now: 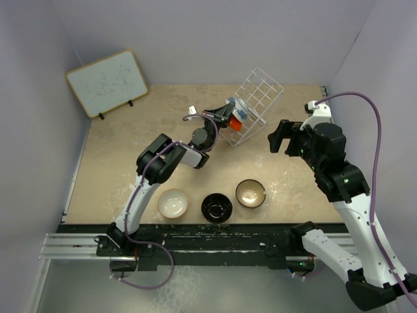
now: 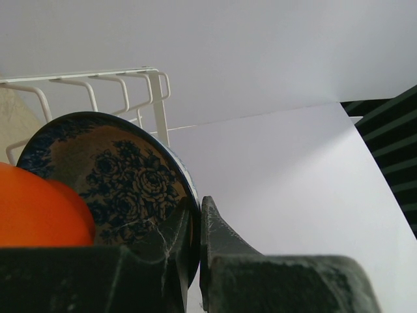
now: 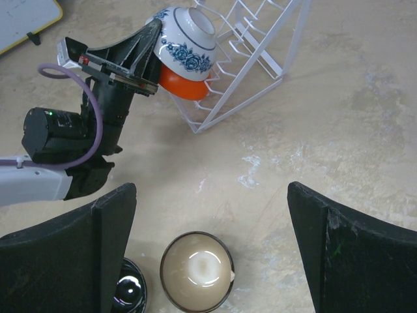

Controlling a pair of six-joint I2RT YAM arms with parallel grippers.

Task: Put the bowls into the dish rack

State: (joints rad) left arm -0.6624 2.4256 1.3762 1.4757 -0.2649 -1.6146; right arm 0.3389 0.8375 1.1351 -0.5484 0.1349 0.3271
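Note:
My left gripper (image 1: 227,112) is shut on the rim of the blue-patterned bowl (image 2: 124,182) and holds it on edge at the white wire dish rack (image 1: 257,104), right against the orange bowl (image 2: 39,212) that sits in the rack. Both bowls also show in the right wrist view, blue-patterned (image 3: 186,39) above orange (image 3: 182,83). My right gripper (image 1: 281,138) is open and empty, hovering above the tan bowl with the dark brown outside (image 3: 197,270). The cream-white bowl (image 1: 173,203), the glossy black bowl (image 1: 216,207) and the tan bowl (image 1: 250,193) stand in a row near the front edge.
A whiteboard with a wooden frame (image 1: 106,82) leans at the back left. The dish rack (image 3: 247,59) stands tilted at the back centre. White walls close in the table on three sides.

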